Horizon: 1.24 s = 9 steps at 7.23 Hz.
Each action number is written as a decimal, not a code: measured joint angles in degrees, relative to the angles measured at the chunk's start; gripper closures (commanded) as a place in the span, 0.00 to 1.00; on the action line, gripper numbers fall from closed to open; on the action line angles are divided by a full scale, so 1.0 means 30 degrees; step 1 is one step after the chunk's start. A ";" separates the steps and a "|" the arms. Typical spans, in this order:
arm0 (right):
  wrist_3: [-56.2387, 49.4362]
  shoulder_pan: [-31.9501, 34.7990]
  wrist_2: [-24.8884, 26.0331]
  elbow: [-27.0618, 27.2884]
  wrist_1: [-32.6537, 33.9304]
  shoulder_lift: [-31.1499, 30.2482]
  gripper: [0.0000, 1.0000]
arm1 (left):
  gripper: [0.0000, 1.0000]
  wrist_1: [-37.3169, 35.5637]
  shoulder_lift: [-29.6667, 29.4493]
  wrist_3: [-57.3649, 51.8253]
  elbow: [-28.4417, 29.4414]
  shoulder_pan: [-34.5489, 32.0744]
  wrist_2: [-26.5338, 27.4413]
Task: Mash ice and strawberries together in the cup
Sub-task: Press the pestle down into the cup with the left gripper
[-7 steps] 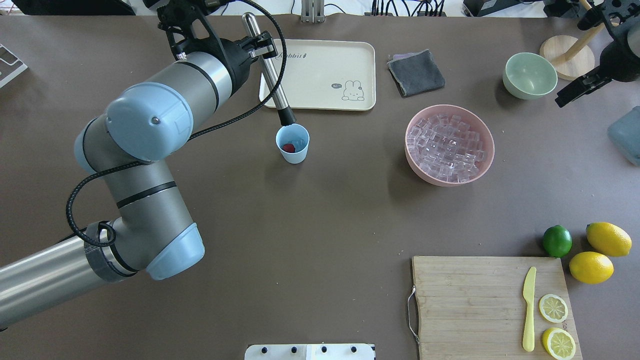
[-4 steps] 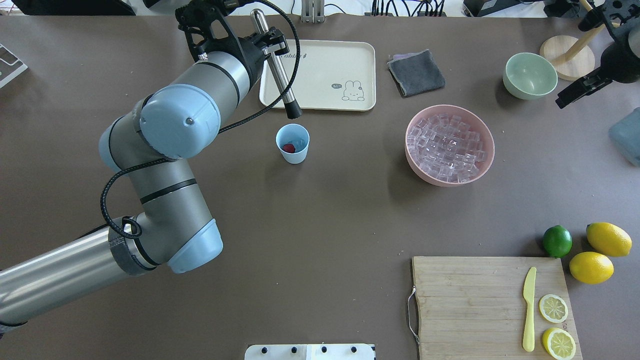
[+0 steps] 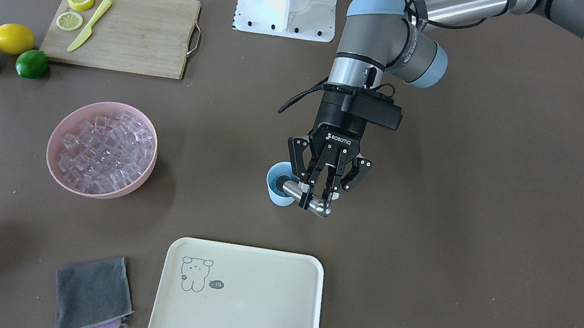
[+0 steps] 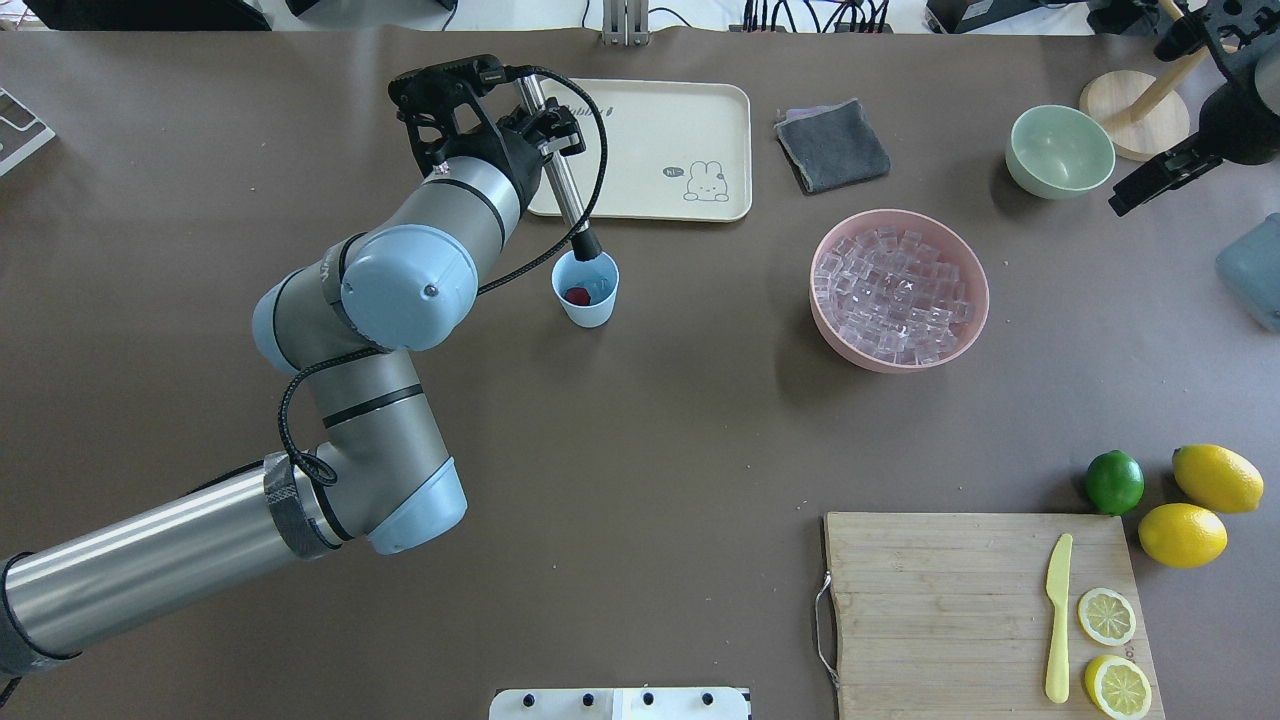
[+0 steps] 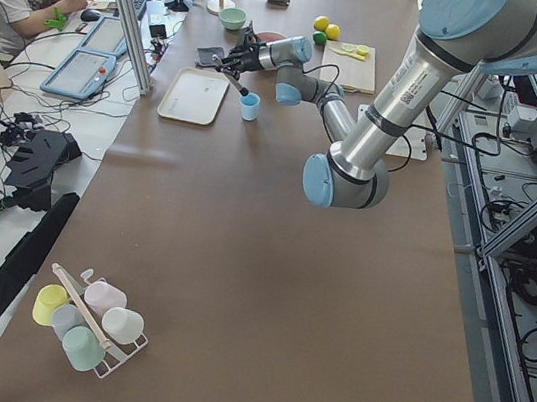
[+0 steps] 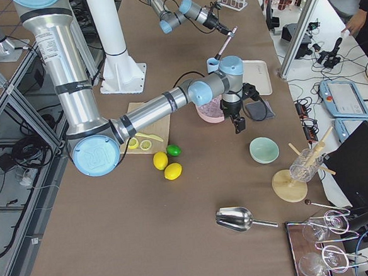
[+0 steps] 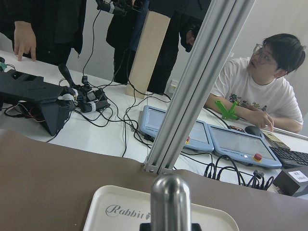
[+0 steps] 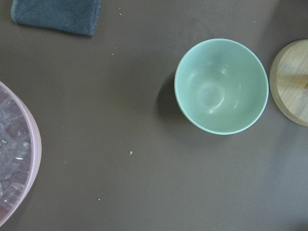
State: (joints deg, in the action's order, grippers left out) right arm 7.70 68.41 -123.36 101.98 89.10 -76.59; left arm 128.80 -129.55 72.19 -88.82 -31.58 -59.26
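Your left tool (image 4: 548,132) is clamped on a steel masher (image 4: 568,195). Its fingers pinch the upper part of the shaft, and the rounded steel end sticks out past them toward 12 o'clock. The masher leans, with its black tip lowest. In the overhead view that tip sits at the 12 o'clock edge of the mouth of the cup (image 4: 592,312). You cannot tell from these views whether the tip touches anything inside.

The light blue cup stands upright on the bench (image 4: 640,450), just at 6 o'clock of the cream tray (image 4: 650,130). It is well apart from the pink bowl (image 4: 870,358), which lies at its 3 o'clock. The strawberry (image 4: 576,295) lies in the bottom of the cup toward 9 o'clock. Something pale and glassy sits beside it, too small to make out. The ice (image 4: 895,290) is heaped in the pink bowl.

Your right tool (image 4: 1128,198) hangs over the bench at 3 o'clock of the pale green bowl (image 4: 1060,150). It holds nothing you can see, and its fingers are parted wide.

A grey cloth (image 4: 832,145) lies between the tray and the green bowl. At 5 o'clock of the pink bowl, a wooden board (image 4: 940,600) carries a yellow knife (image 4: 1058,615).
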 measured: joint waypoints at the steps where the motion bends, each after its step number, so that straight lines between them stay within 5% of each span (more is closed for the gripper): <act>1: 0.0008 0.0007 -0.0004 0.0037 -0.0006 -0.0040 0.03 | 1.00 0.0012 0.0061 -0.0015 0.0003 0.0218 0.0035; 9: -0.0012 0.0012 0.0104 -0.0047 -0.0003 -0.0093 0.03 | 1.00 0.0166 0.0367 -0.0541 -0.0407 0.0537 -0.0047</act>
State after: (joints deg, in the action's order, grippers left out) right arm 7.67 68.45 -123.04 101.84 89.09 -76.87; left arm 129.30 -128.45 70.56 -90.04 -29.97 -59.40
